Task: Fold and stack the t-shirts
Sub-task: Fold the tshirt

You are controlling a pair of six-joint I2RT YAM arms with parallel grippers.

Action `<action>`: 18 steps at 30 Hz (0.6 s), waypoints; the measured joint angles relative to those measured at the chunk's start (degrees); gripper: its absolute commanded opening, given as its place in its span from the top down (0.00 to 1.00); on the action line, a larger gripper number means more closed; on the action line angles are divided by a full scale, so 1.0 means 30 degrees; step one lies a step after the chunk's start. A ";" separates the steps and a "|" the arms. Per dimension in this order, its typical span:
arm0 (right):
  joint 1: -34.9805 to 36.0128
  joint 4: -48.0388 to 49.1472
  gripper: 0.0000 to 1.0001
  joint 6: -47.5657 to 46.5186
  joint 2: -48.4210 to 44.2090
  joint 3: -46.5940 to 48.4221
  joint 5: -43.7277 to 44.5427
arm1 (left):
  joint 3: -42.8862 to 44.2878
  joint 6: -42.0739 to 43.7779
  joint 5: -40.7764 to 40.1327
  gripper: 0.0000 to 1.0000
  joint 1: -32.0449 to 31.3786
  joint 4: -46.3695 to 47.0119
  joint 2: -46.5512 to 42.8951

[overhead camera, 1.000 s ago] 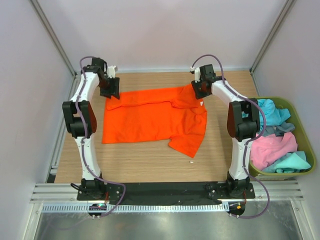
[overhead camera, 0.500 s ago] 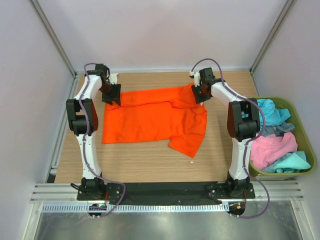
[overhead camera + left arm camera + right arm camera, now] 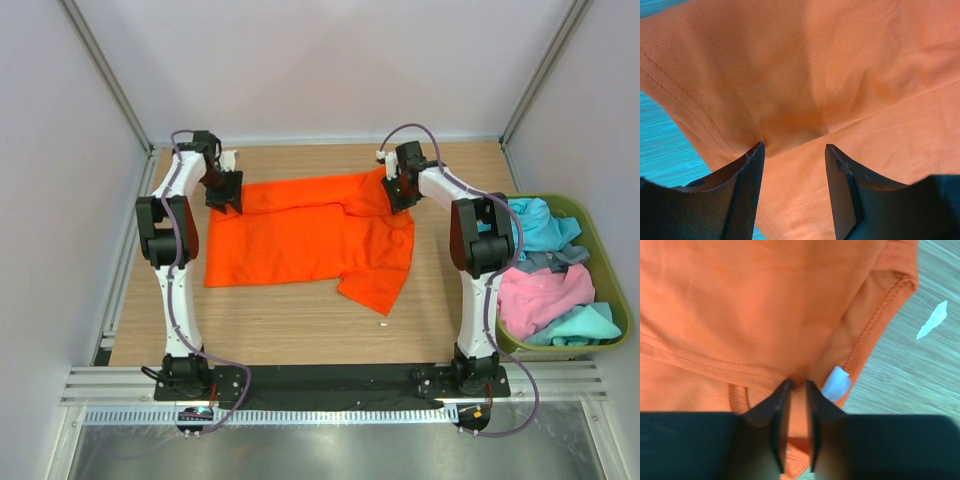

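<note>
The bright orange t-shirt [image 3: 300, 235] lies spread on the wooden table [image 3: 270, 320], its far part folded over. My left gripper [image 3: 225, 190] is down on its far left corner. In the left wrist view the jaws [image 3: 795, 147] stand apart, astride a pucker of orange cloth [image 3: 840, 60]. My right gripper [image 3: 398, 188] is at the far right corner. In the right wrist view its jaws [image 3: 798, 384] are nearly together, pinching a ridge of orange cloth [image 3: 740, 300] beside a white tag [image 3: 835, 384]. Turquoise [image 3: 535, 222], grey [image 3: 560, 258] and pink [image 3: 540, 295] t-shirts lie heaped in the bin.
The olive-green bin [image 3: 565, 349] stands off the table's right edge, beside the right arm. A small white scrap [image 3: 382, 325] lies on the wood near the shirt's front corner, and another scrap [image 3: 932, 320] lies next to the right gripper. Walls close in the far and side edges.
Both wrists have shifted down onto the shirt's far corners. The right jaws have narrowed a little. The shirt itself has hardly moved.
</note>
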 measured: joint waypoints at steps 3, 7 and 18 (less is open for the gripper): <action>0.0000 -0.0007 0.88 -0.0073 0.0007 0.0036 -0.0204 | 0.0073 -0.0022 0.0007 0.47 0.0000 -0.0015 0.0000; 0.0000 -0.0007 0.75 -0.0036 0.0007 0.0036 -0.0357 | 0.0073 -0.0022 0.0000 0.47 0.0000 -0.0036 0.0000; -0.0007 0.0124 0.99 -0.0073 0.0000 -0.0073 -0.0648 | 0.0073 -0.0029 -0.0138 0.47 0.0000 -0.0036 0.0000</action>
